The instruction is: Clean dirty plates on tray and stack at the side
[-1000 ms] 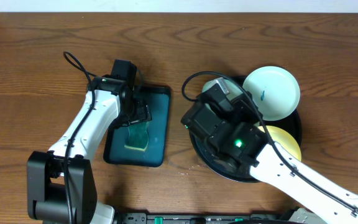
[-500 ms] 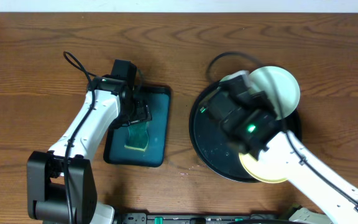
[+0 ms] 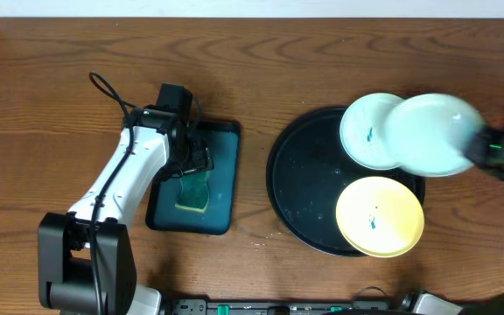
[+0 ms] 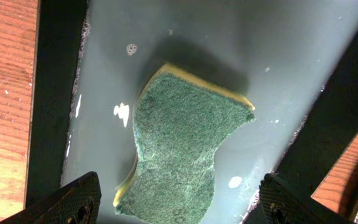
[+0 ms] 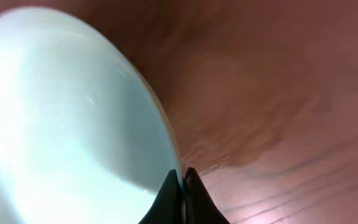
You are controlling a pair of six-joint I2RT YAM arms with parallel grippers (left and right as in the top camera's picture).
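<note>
Plates number three. An aqua plate (image 3: pixel 367 131) with a blue-green smear sits at one o'clock on the black tray (image 3: pixel 304 175), and a yellow plate (image 3: pixel 380 216) with a small smear lies at five o'clock. A third plate (image 3: pixel 431 134), pale and blurred, hangs over the two o'clock rim, overlapping the aqua one. The right gripper (image 5: pixel 182 186) is pinched on its edge. The left gripper (image 4: pixel 180 194) hovers over a green sponge (image 4: pixel 179 149) in a teal tray (image 3: pixel 221 149), fingers spread wide.

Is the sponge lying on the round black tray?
No, the sponge lies in the rectangular teal tray, left of the round black tray.
</note>
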